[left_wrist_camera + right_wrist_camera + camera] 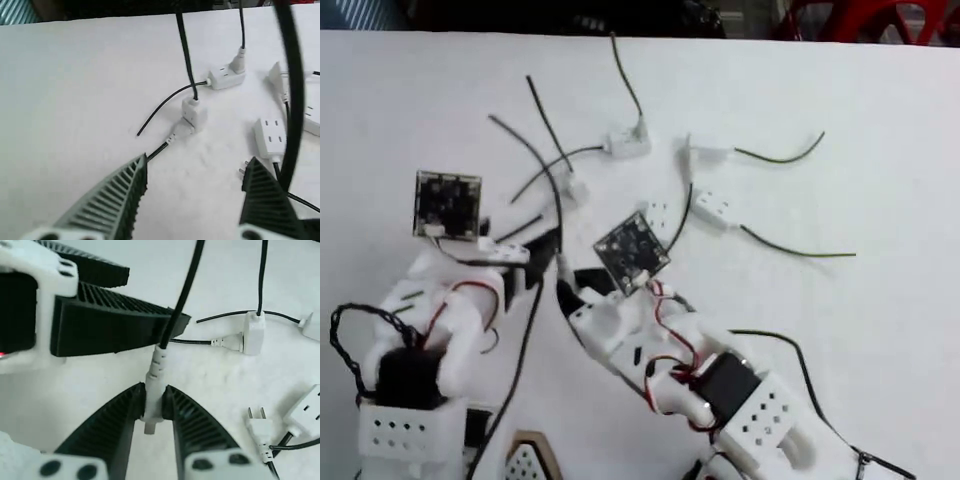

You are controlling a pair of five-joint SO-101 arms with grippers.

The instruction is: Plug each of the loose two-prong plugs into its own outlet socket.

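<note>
So the right gripper (153, 390) is clamped on a white two-prong plug (150, 412), with its black cord (182, 290) running up out of the jaws. The left gripper (197, 162) is spread wide with nothing in it. From overhead, a free outlet socket (270, 137) sits at roughly 2 o'clock from the right gripper, and another loose plug (260, 427) is just beside it. A joined pair (192, 112) lies at maybe 1 o'clock from the left gripper.

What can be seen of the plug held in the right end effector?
The plug is white plastic with a ribbed strain relief, from which a black cord runs away. It is clamped lengthwise between the black ribbed fingers of the right end effector, over the white table. Its prongs cannot be made out.
</note>
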